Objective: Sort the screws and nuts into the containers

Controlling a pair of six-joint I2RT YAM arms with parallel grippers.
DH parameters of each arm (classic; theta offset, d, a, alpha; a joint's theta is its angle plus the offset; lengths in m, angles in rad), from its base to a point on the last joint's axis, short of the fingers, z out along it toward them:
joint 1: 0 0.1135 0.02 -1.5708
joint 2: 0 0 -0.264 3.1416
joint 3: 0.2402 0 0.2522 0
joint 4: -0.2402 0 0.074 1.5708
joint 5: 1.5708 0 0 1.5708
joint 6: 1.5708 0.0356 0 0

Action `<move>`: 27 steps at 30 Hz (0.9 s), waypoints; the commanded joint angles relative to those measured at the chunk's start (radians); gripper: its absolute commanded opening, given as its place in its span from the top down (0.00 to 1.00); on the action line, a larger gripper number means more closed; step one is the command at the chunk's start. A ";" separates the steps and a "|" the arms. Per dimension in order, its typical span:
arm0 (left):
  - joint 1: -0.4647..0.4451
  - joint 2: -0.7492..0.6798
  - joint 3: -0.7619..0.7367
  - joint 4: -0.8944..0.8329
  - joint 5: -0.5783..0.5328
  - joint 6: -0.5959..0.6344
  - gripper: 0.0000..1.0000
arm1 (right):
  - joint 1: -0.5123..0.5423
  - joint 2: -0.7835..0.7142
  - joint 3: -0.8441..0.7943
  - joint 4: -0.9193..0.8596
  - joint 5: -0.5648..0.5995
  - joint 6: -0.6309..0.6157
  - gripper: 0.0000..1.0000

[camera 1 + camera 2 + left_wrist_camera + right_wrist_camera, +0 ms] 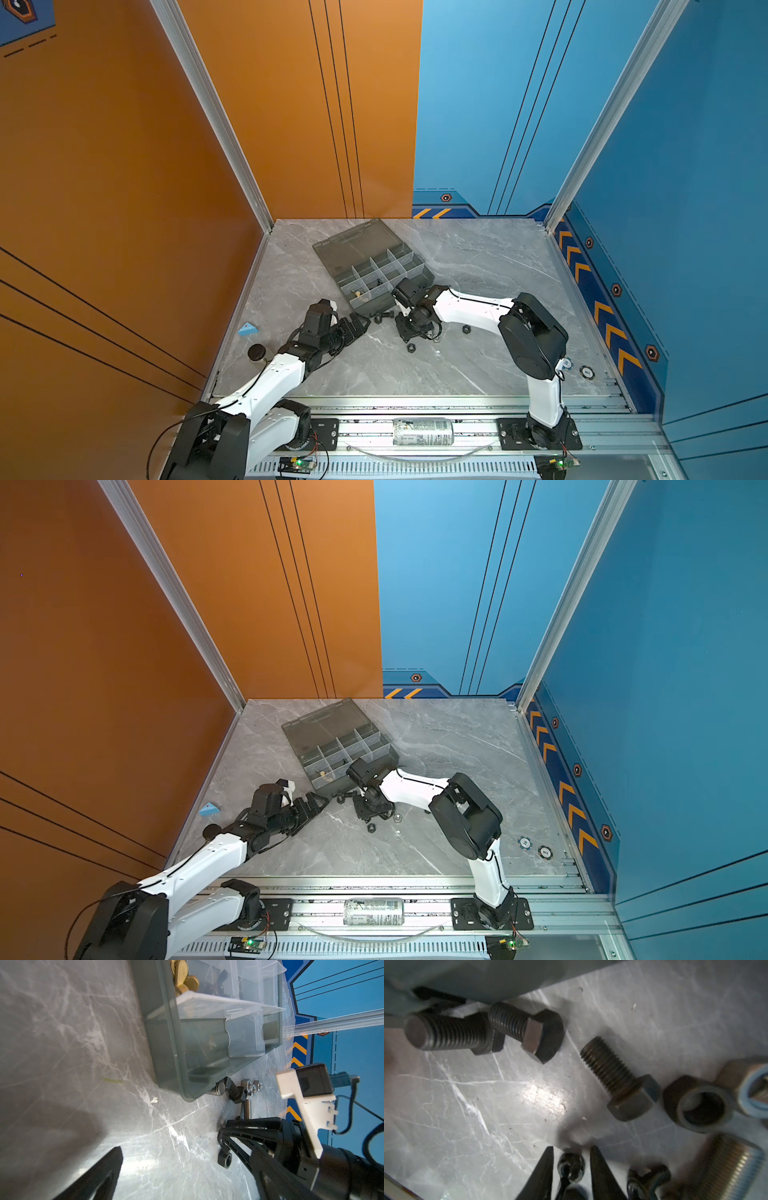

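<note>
Picking step. My right gripper [572, 1153] stands narrow, tips either side of a small black nut [571, 1165] on the table [488, 1105], beside loose screws [614, 1072]. Next: pinch, lift, carry to organizer box [409, 270].

- A robot test booth in a lab.
- Orange wall panel [124, 166] on the left, blue wall panel [685, 166] on the right, aluminium posts [208, 104] between them.
- Grey marble-look tabletop [478, 257] at lower middle.
- Metal rail [469, 432] along the bottom edge, robot arms [544, 399] bolted on.

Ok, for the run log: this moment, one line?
right hand | open, straddling small shiny fastener | black screws loose beside organizer box
</note>
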 commanded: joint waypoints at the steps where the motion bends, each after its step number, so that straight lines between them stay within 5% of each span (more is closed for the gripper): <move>1: 0.011 0.007 -0.015 0.006 0.016 -0.001 0.02 | 0.007 0.025 0.006 -0.002 0.020 0.006 0.73; 13: 0.011 0.026 -0.014 0.022 0.022 -0.006 0.02 | 0.009 0.030 0.012 -0.022 0.044 -0.008 0.82; 22: 0.011 0.027 -0.010 0.019 0.022 -0.004 0.02 | 0.007 0.020 0.017 -0.029 0.043 -0.028 1.00; 27: 0.012 0.023 -0.010 0.020 0.025 -0.004 0.02 | -0.013 -0.013 0.040 -0.028 -0.024 -0.082 1.00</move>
